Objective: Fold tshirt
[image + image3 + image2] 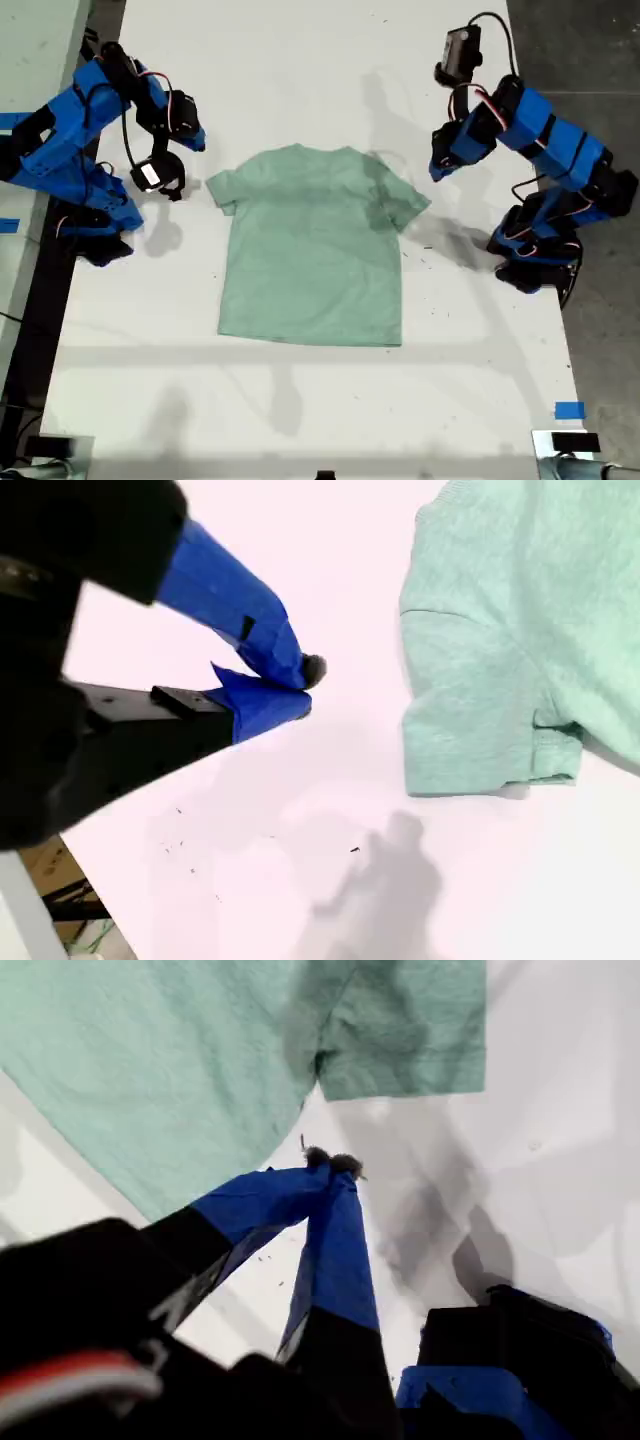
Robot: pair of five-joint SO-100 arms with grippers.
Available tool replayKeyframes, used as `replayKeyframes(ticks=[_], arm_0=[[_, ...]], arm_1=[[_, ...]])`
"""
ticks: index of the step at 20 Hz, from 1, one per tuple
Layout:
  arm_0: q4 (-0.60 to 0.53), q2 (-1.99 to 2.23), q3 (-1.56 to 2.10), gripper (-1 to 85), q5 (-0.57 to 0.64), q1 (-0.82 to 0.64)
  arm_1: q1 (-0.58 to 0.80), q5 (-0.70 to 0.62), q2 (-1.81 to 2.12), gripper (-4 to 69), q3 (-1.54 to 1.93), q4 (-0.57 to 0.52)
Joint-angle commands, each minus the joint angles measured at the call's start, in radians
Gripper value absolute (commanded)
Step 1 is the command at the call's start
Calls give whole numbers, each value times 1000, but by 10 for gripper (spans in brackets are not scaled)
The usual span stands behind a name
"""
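Observation:
The pale mint-green tshirt [310, 250] lies spread flat in the middle of the white table [300, 60], collar toward the far side, both short sleeves out. My first gripper [438, 172] hovers just off the sleeve [405, 1030] at the exterior view's right, and the arm's shadow falls on the cloth. Its blue fingers [330, 1165] are shut on nothing. My second gripper [196, 144] is over bare table beside the sleeve [480, 710] at the exterior view's left. It [300, 685] is also shut and empty, a short gap from the cloth.
Both blue arm bases stand at the table's side edges in the exterior view, one [90, 215] at the left and one [535, 255] at the right. A blue tape mark [568, 410] sits near the front right corner there. Dark floor [590, 60] lies beyond the right edge.

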Motion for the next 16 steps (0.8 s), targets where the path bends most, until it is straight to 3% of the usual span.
replayKeyframes(ticks=[1, 6, 12, 16], arm_0=[[11, 15, -48, 1, 15, -23], [-46, 14, 40, 1, 15, -18], [-150, 78, 107, 1, 35, 5], [-186, 94, 138, 1, 80, 21]], arm_1=[[20, -18, 2, -15, -55, 6], [20, -18, -6, 12, -2, 2], [20, -87, -49, 213, 77, -25], [54, -169, -31, 259, 247, -190]])
